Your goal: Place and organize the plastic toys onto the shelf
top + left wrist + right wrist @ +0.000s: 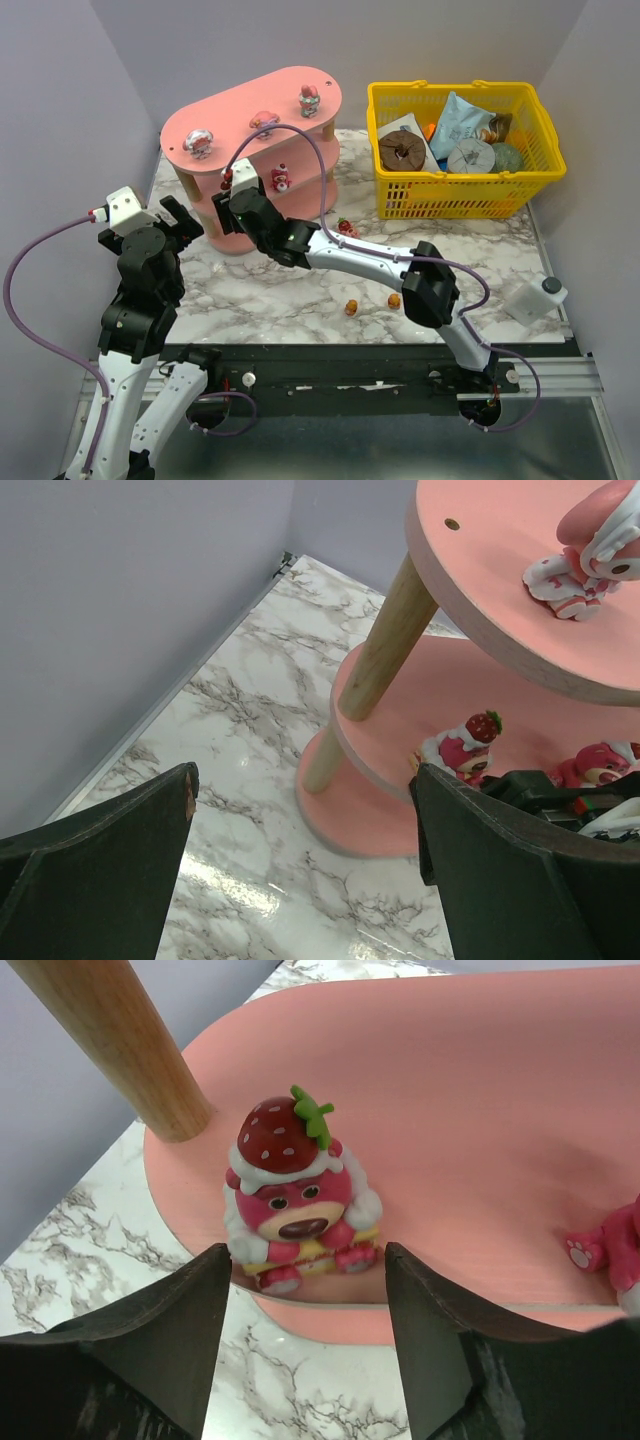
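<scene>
Release step: strawberry-capped toy [295, 1195] stands at the shelf's [480, 1110] middle-board edge. Right gripper [305, 1252] fingers are parted, flanking it. Left gripper [300, 780] fingers are wide, empty. Next: straight withdrawal without tipping it, then the loose toys [352, 307].

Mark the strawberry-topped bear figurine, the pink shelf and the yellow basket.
strawberry-topped bear figurine [292, 1200]: right wrist view, on its face.
pink shelf [235, 113]: top external view, bare part of top board.
yellow basket [465, 195]: top external view, on its front wall.
</scene>
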`<action>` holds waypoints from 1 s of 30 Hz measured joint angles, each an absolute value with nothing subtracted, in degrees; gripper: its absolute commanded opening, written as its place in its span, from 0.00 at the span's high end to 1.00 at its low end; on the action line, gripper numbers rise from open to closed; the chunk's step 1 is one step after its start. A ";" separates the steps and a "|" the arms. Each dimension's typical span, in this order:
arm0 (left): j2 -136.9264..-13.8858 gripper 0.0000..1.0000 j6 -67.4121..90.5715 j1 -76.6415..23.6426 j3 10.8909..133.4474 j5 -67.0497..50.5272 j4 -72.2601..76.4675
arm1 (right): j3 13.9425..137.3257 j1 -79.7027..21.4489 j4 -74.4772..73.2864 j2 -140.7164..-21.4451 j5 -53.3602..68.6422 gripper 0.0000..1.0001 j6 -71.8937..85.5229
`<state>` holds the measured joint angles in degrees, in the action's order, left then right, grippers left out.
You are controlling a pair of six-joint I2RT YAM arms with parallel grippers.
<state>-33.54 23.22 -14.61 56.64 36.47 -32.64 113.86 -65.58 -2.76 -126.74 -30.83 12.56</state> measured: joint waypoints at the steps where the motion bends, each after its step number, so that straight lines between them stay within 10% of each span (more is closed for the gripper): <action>1: -33.54 0.01 23.22 -14.61 56.64 36.47 -32.64 | 113.75 -65.63 -2.57 -126.74 -30.85 0.22 12.51; 30: -33.54 0.01 23.44 -14.61 56.66 36.45 -32.67 | 89.27 -65.69 1.96 -109.75 -24.18 0.13 12.86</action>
